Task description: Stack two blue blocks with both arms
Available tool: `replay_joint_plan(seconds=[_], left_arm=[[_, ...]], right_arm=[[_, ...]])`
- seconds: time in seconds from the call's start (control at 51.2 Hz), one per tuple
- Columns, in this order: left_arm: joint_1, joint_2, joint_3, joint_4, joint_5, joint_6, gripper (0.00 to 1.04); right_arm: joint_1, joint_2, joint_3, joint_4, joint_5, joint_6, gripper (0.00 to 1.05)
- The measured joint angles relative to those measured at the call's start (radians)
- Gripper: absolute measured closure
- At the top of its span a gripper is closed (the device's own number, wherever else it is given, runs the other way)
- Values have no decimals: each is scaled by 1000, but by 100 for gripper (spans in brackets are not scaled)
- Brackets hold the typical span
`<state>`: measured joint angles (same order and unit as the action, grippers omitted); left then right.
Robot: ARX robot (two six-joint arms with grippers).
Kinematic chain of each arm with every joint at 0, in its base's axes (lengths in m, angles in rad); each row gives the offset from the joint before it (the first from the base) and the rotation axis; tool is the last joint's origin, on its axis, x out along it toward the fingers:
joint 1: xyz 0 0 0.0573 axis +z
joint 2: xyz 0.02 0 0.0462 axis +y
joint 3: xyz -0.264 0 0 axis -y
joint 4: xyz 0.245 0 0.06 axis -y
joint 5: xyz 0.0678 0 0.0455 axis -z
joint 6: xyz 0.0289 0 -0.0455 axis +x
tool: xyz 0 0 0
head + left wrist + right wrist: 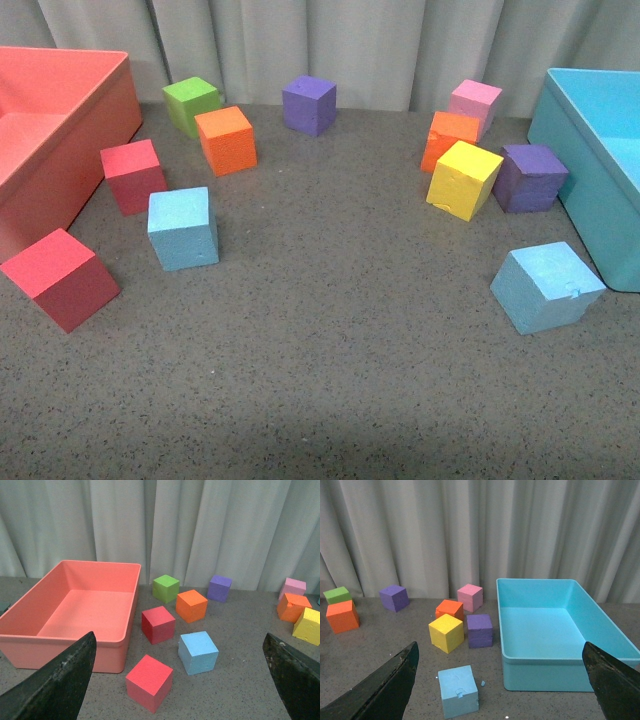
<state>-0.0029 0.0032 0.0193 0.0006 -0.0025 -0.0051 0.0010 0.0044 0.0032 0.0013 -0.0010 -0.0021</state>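
1. We see one blue block (183, 228) at the middle left of the front picture, near a red block (133, 175).
2. The other blue block (546, 286) sits at the lower right, near the turquoise bin (572, 130). It has a small nick.
3. They are well apart on the grey table (340, 330).
4. Our left gripper (178, 635) is spread wide.
5. Our right gripper (500, 644) is spread wide too.

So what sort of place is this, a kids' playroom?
More likely a staged test bench, probably in a lab: a plain pale curtain as backdrop, a speckled grey tabletop, and coloured foam cubes, including two blue blocks, laid out between a coral bin and a turquoise bin.
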Motion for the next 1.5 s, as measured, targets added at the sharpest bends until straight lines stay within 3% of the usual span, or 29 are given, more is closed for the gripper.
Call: replay_joint_plan(seconds=[1.055, 1.094, 1.153, 1.211, 1.328, 1.504], left_arm=[[0, 0, 0, 0, 0, 0, 7], [0, 0, 0, 0, 0, 0, 7], [0, 0, 0, 0, 0, 0, 7], [0, 0, 0, 0, 0, 0, 7], [0, 0, 0, 0, 1, 0, 7], [0, 0, 0, 0, 1, 0, 7]], right_arm=[[0, 0, 0, 0, 1, 0, 9], [28, 20, 15, -45, 80, -43, 9], [119, 141, 59, -124, 289, -188, 9], [134, 287, 74, -84, 229, -237, 9], [61, 706, 154, 173, 72, -196, 9], [43, 1104, 282, 271, -33, -172, 9]])
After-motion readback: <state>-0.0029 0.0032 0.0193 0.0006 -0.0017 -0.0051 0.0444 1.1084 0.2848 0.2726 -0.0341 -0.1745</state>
